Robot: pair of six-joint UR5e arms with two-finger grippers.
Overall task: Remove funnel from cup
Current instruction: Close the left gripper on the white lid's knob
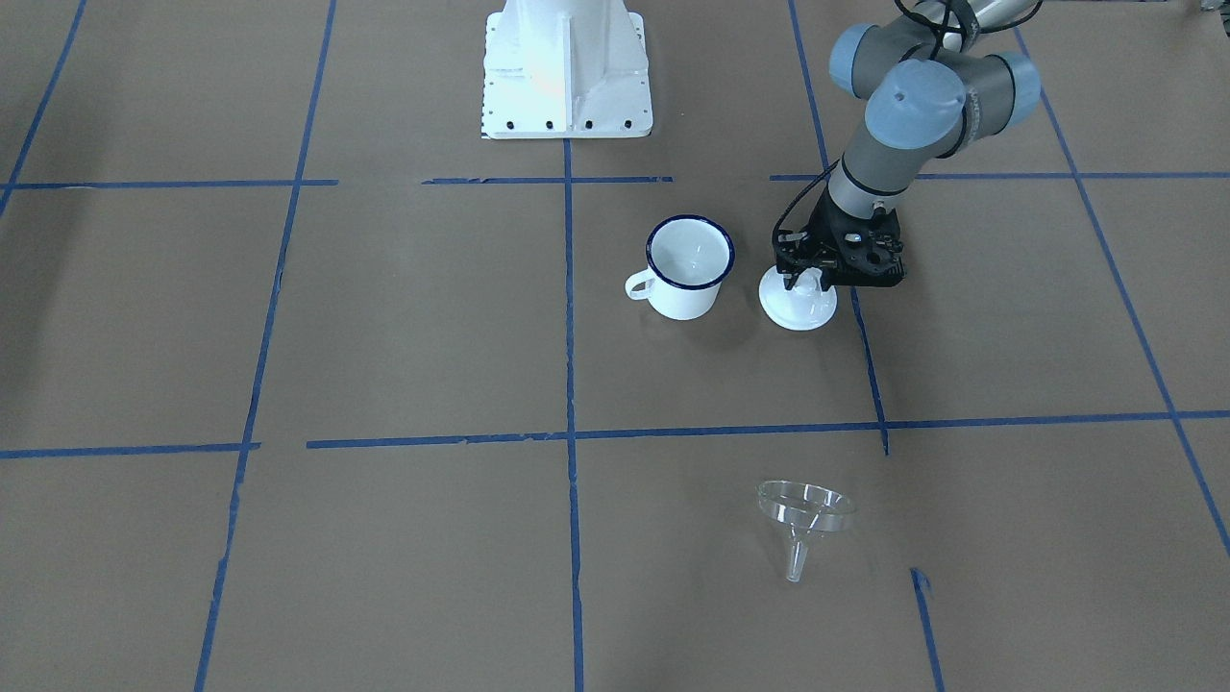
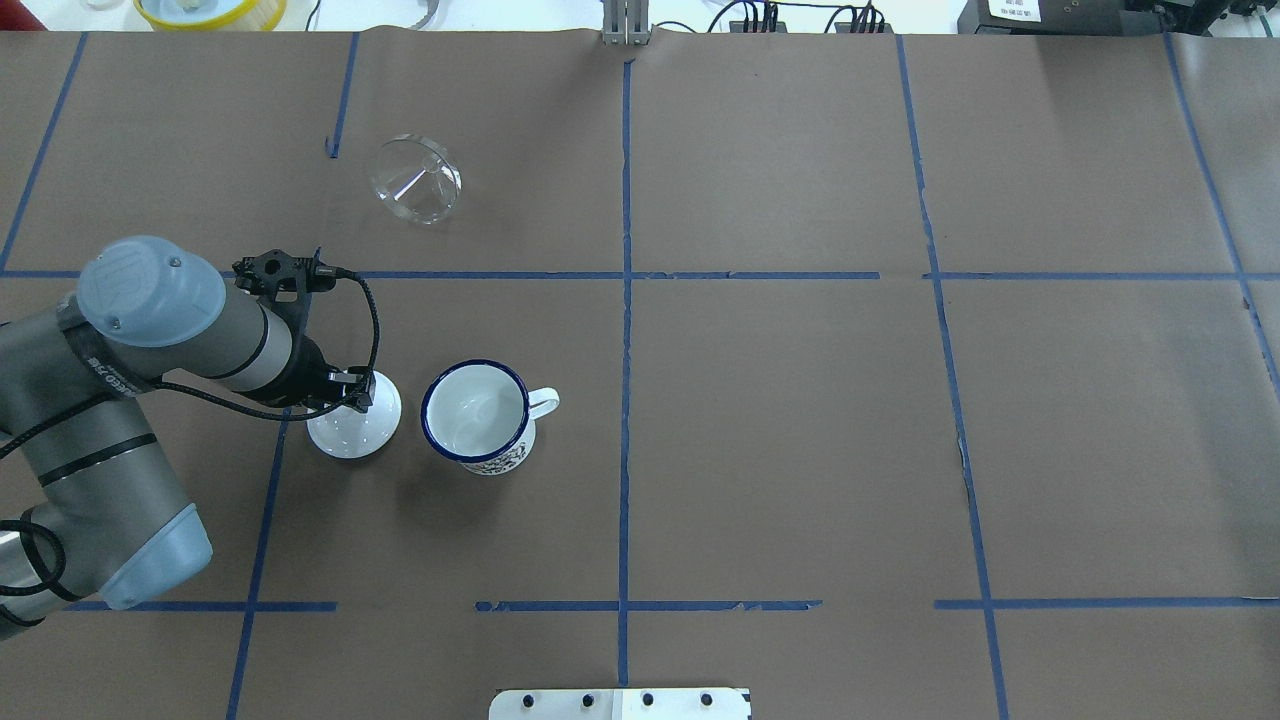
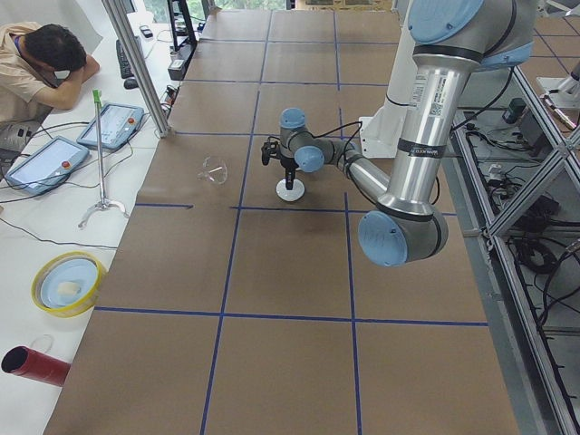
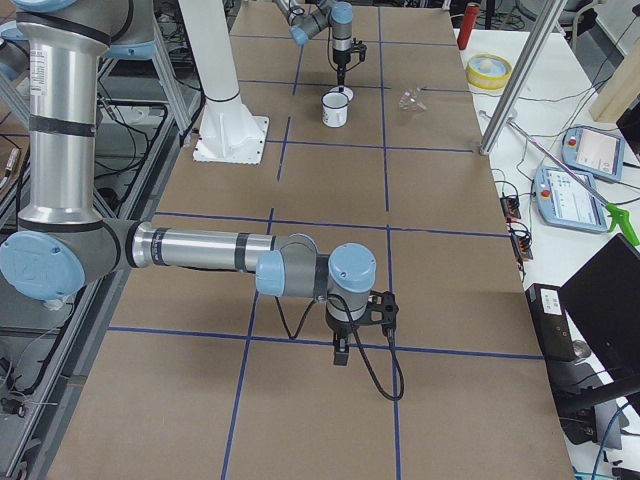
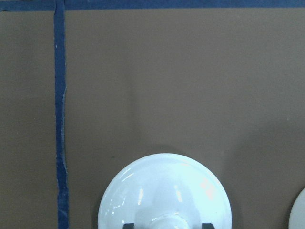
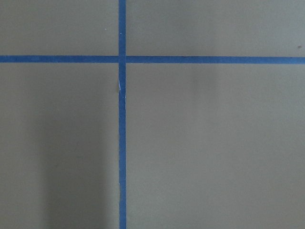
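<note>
The funnel (image 1: 805,514) is lying nearest the front-facing camera, tipped on its side on the brown paper table (image 1: 384,317), with the rim of its wide mouth resting on the paper and its short spout pointing toward the operators' edge. It is sitting outside the cup (image 1: 688,264) and well apart from it, one grid square farther from the robot's base (image 1: 567,67), across a blue tape line (image 1: 730,431). The cup is standing upright close to the table's middle line, its dark-rimmed mouth facing up and its loop handle pointing toward the robot's right. Just beside the cup on the robot's left, with a narrow strip of paper showing between them, a white domed lid (image 1: 798,312) is resting flat on the table, its knob (image 5: 169,222) facing up. The left gripper (image 1: 805,281) is reaching straight down over that lid. In the left wrist view its two dark fingertips (image 5: 131,225) are standing either side of the knob, with a sliver of white showing between each tip and the knob, so the jaws are parted around it rather than pressing on it. The right gripper (image 4: 341,352) is hanging high over the paper, far from cup and funnel. It is showing only in a side view, so I cannot tell how far its jaws are parted, but it is holding nothing.
</note>
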